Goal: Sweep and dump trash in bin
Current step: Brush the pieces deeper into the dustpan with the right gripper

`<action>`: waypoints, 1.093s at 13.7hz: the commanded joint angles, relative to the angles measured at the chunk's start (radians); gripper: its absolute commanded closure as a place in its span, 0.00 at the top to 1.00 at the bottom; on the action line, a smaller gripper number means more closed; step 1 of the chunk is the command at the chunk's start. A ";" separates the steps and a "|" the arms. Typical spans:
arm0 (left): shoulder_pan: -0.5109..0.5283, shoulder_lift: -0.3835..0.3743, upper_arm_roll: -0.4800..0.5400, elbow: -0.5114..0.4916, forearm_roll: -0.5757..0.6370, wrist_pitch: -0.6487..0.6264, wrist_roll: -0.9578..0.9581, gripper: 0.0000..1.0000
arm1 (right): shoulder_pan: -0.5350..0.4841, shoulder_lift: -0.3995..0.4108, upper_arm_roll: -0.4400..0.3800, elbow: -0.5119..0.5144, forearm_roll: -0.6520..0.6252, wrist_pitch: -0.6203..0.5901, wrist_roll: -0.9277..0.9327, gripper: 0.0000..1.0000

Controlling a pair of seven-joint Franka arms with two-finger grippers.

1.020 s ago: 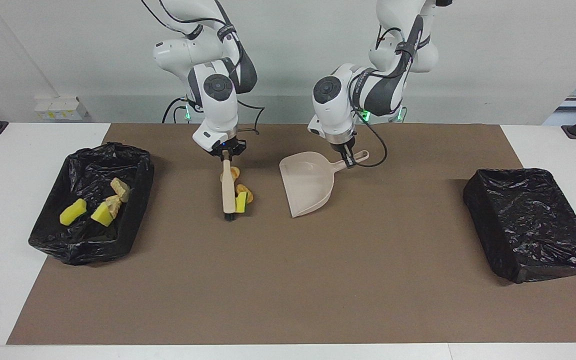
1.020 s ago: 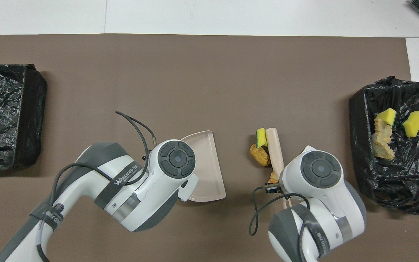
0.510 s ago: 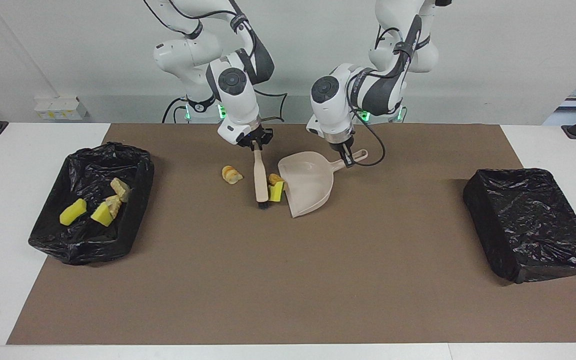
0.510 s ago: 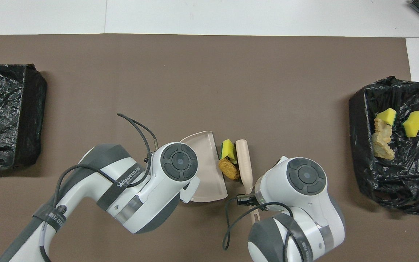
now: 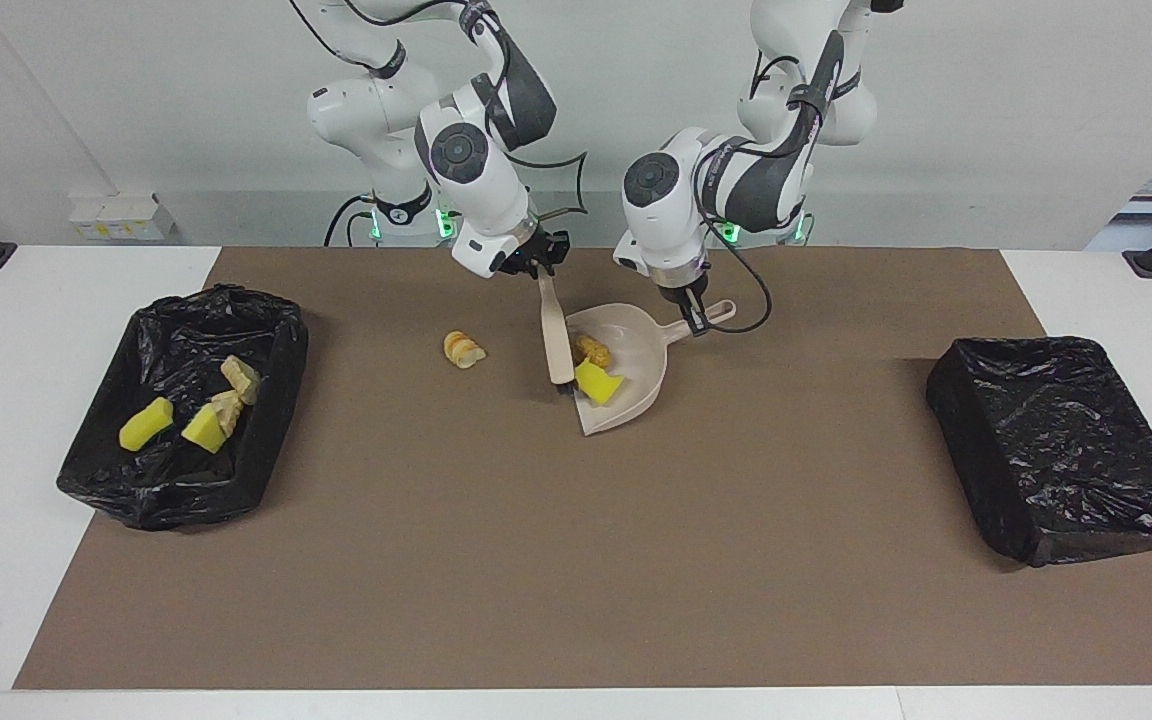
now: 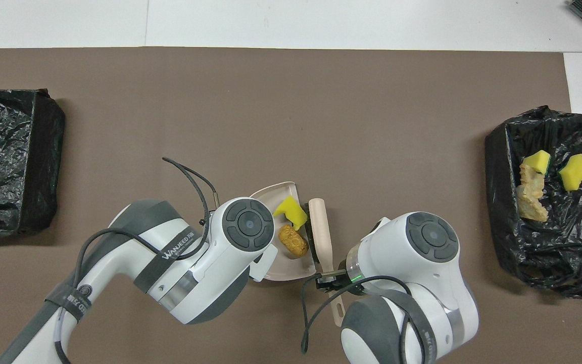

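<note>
- Right gripper (image 5: 534, 268), clenched on the handle of the slim beige plastic brush (image 5: 556, 345), holds it with its dark bristle end down at the open lip of the beige plastic dustpan (image 5: 636, 385), mid-table near the robots' edge.
- Left gripper (image 5: 691, 300) grips the dustpan's thin handle, fingers clamped; the pan's flat wedge rests on the brown paper mat (image 5: 576, 560), mouth turned toward the right arm's end.
- Inside the pan lie two scraps: one bright yellow sponge chunk (image 5: 598, 382), blocky with a green scouring face, and one golden-brown pastry piece (image 5: 592, 350), knobbly and oval, nearer to the robots than the sponge.
- Another golden-brown pastry piece (image 5: 463, 349), small and curled, sits alone on the mat, beside the brush toward the right arm's end; the brush stands between it and the pan.
- Crinkled black plastic-lined bin (image 5: 186, 410) near the table edge at the right arm's end holds two yellow sponge chunks (image 5: 146, 423) and two pale crusty bread pieces (image 5: 240, 378).
- Second black-lined bin (image 5: 1061, 450), glossy and wrinkled, stands at the left arm's end.
- Loose black cables loop from both wrists.
</note>
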 commanded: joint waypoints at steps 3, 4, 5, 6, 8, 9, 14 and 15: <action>-0.007 -0.030 0.010 -0.055 -0.013 0.066 0.004 0.00 | -0.102 -0.043 -0.006 0.016 -0.176 -0.084 -0.044 0.00; -0.007 -0.030 0.010 -0.055 -0.013 0.066 0.004 0.00 | -0.138 -0.051 -0.004 0.016 -0.207 -0.087 -0.045 0.00; -0.009 -0.030 0.010 -0.057 -0.013 0.066 0.003 0.00 | -0.171 -0.060 -0.004 0.011 -0.222 -0.089 -0.050 0.00; -0.012 -0.033 0.010 -0.060 -0.013 0.063 0.004 0.00 | -0.203 -0.071 -0.004 -0.006 -0.247 -0.091 -0.057 0.00; -0.029 -0.052 0.008 -0.083 -0.013 0.062 0.035 0.00 | -0.273 -0.121 -0.001 -0.084 -0.313 -0.074 -0.068 0.00; -0.049 -0.058 0.010 -0.083 -0.013 0.053 0.033 0.00 | -0.298 -0.152 -0.003 -0.130 -0.333 -0.059 -0.086 0.00; -0.096 -0.068 0.010 -0.083 -0.011 0.036 0.020 0.00 | -0.341 -0.324 0.005 -0.387 -0.347 0.046 -0.104 0.00; -0.130 -0.075 0.010 -0.083 -0.011 0.011 0.012 0.00 | -0.331 -0.330 0.006 -0.412 -0.345 0.078 -0.084 0.00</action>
